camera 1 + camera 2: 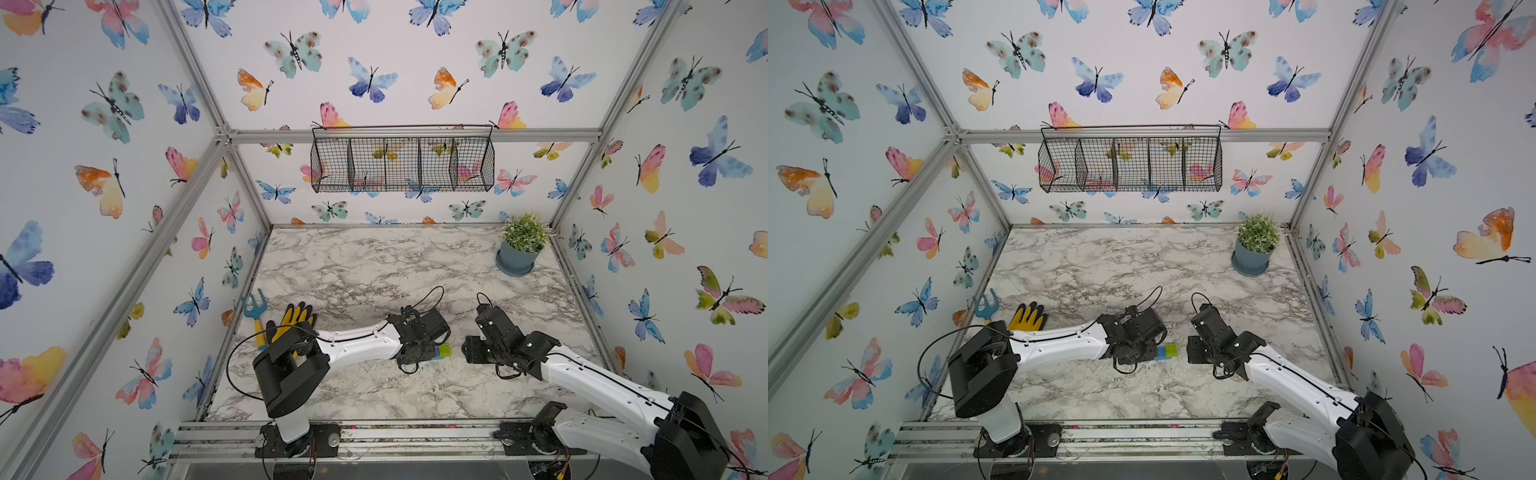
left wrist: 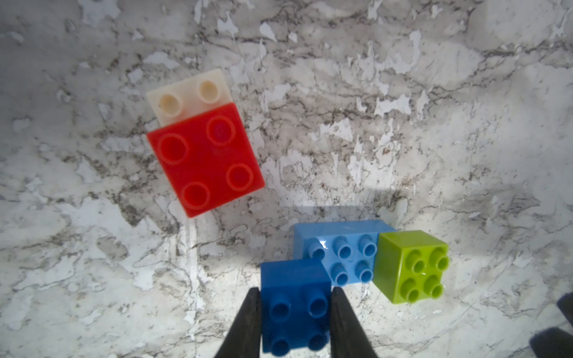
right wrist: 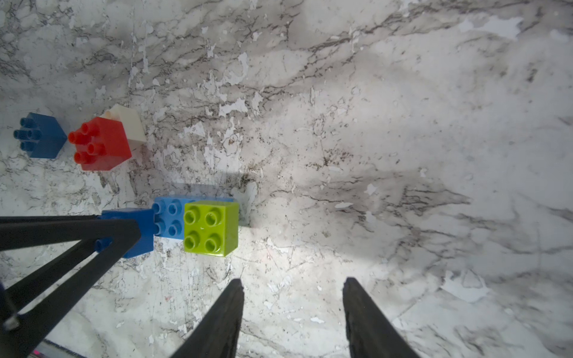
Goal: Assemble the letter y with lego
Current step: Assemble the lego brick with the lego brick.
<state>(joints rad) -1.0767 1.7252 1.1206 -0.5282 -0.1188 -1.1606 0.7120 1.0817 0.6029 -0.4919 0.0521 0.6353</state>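
Lying at the far left edge of the marble counter (image 1: 374,266) in both top views are a blue-and-yellow toy garden fork (image 1: 257,312) and, just beside it, a yellow-and-black work glove (image 1: 294,316), partly hidden by the left arm.

The left arm is reaching across toward the middle of the counter. In the left wrist view the left end effector (image 2: 295,313) is pinching a dark blue square brick (image 2: 294,305) between its two fingers (image 2: 246,322), one pressing on each side of the brick. That brick is held in the air close to a corner of the long light blue brick (image 2: 339,249), and the lime green brick (image 2: 410,266) is touching the light blue brick's other end; whether these last two are snapped together cannot be told. Well apart from this cluster, the red brick (image 2: 206,159) is resting half over the cream brick (image 2: 189,93), covering two of its studs. In the right wrist view a second dark blue square brick (image 3: 42,135) is standing upright next to the red one, apart from it.

The right end effector (image 3: 293,307) is hovering near the green brick with its fingers spread and nothing between them.

At the far right corner of the counter a potted plant (image 1: 524,243) is standing upright, and a wire basket (image 1: 402,162) is hanging on the back wall.
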